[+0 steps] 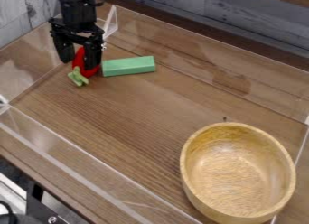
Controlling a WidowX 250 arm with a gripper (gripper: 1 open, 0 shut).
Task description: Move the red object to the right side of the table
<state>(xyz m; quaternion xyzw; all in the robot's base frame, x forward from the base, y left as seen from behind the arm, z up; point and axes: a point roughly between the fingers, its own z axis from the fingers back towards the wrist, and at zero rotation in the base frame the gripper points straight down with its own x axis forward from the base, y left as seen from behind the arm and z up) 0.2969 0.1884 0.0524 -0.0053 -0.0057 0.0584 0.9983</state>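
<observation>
From my seat I see the gripper (pixel 75 58) pointing straight down at the far left corner of the desk (pixel 133 119), its fingers (pixel 60 50) spread wide and straddling the red object (pixel 85 60), with nothing clamped (I cannot tell whether a pad touches it). The red object sits on the wood with its pale-green stem (pixel 79 78) toward me, just beside the flat green block (pixel 128 66). The round wooden bowl (pixel 238 170) rests well apart at the near right.
</observation>
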